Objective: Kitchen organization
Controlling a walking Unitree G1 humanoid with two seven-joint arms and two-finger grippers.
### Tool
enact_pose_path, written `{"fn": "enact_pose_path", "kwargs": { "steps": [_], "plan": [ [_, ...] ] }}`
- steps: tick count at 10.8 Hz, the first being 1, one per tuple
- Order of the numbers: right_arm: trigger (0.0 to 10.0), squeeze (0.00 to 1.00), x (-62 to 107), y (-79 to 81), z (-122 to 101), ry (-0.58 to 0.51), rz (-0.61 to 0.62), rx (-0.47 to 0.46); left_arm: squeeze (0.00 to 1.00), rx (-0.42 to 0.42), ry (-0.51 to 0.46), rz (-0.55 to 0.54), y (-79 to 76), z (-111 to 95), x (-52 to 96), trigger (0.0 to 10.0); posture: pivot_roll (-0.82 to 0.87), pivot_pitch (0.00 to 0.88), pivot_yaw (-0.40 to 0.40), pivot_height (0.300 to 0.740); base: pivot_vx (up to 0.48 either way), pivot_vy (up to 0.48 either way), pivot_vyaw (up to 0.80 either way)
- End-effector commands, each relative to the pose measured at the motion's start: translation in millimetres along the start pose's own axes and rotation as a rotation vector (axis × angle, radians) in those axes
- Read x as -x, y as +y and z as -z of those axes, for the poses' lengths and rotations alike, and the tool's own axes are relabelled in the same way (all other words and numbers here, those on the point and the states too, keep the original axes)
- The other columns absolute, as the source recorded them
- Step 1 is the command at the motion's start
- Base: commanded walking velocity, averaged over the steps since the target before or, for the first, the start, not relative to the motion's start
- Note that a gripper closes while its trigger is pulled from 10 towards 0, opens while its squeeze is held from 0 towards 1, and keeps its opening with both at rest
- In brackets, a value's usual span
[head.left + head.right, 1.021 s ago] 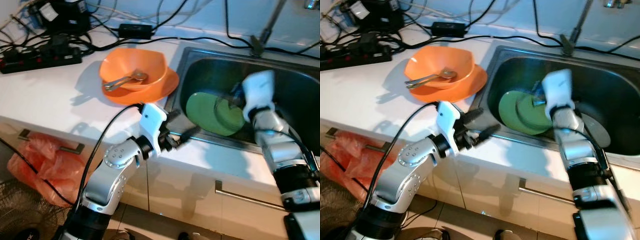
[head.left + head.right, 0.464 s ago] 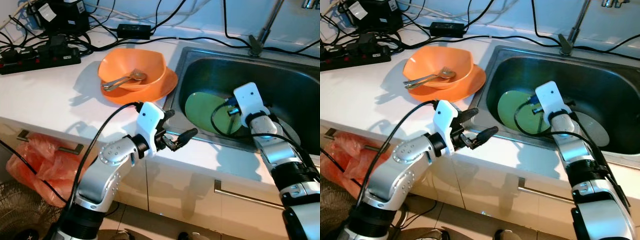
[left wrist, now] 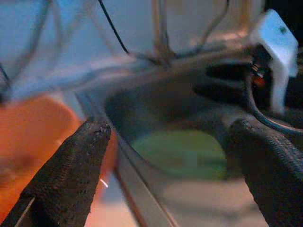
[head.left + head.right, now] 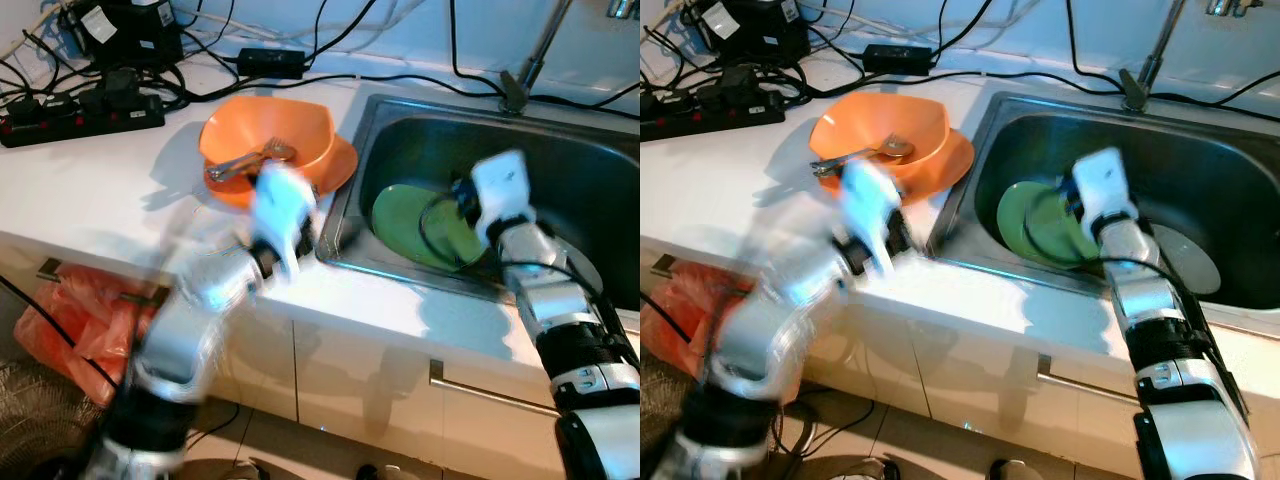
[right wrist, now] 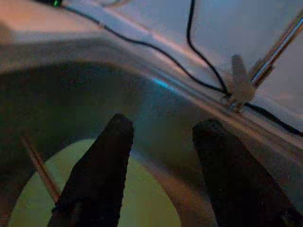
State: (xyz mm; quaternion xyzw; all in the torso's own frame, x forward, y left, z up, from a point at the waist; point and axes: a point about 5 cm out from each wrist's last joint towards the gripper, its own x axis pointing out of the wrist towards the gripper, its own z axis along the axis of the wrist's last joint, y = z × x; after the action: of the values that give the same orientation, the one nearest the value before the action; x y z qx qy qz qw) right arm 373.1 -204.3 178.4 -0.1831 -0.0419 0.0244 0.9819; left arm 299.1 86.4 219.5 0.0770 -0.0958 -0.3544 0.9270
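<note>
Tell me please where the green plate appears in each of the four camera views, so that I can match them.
Left eye view: green plate in the sink, partly behind the right gripper's wrist.
Right eye view: same place, low in the sink's left half.
Left wrist view: blurred green patch between the two black fingers.
Right wrist view: pale green disc below the fingers.
Shared landmark: the sink's steel rim.
</note>
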Motion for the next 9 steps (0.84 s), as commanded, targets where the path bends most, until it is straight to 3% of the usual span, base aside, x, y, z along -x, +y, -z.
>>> {"fn": "enact_pose_path", "kwargs": {
  "steps": [1, 3, 5, 6, 7, 9],
  "plan": [
    [10.0, 1.00, -2.9, -5.4, -18, -0.082, 0.025, -0.039, 1.00, -0.058, -0.032, -0.051, 7.5, -8, 2.2, 10.0, 0.07, 0.098, 0.014, 0.740, 0.000, 0.000, 0.00],
    [10.0, 1.00, -2.3, -6.7, -40, -0.165, 0.047, -0.130, 1.00, -0.139, -0.077, -0.204, 30.7, -14, 7.5, 10.0, 0.07, 0.096, 0.019, 0.740, 0.000, 0.000, 0.00],
    [10.0, 1.00, 1.2, -0.6, -50, -0.196, -0.005, -0.288, 1.00, -0.227, -0.095, -0.301, 44.6, -19, 15.1, 10.0, 0.07, 0.096, 0.020, 0.740, 0.000, 0.000, 0.00],
    [10.0, 0.42, 5.3, 7.0, -54, -0.205, -0.063, -0.344, 1.00, -0.255, -0.073, -0.358, 52.8, -15, 22.6, 10.0, 0.07, 0.096, 0.020, 0.740, 0.000, 0.000, 0.00],
    [10.0, 0.00, 10.6, 15.8, -56, -0.212, -0.110, -0.357, 1.00, -0.280, -0.037, -0.373, 55.5, -6, 30.6, 10.0, 0.08, 0.098, 0.019, 0.740, 0.000, 0.000, 0.00],
    [10.0, 0.00, 15.6, 24.3, -60, -0.208, -0.153, -0.386, 1.00, -0.362, -0.010, -0.391, 57.1, 4, 40.9, 10.0, 0.08, 0.100, 0.018, 0.740, 0.000, 0.000, 0.00]
  ]
}}
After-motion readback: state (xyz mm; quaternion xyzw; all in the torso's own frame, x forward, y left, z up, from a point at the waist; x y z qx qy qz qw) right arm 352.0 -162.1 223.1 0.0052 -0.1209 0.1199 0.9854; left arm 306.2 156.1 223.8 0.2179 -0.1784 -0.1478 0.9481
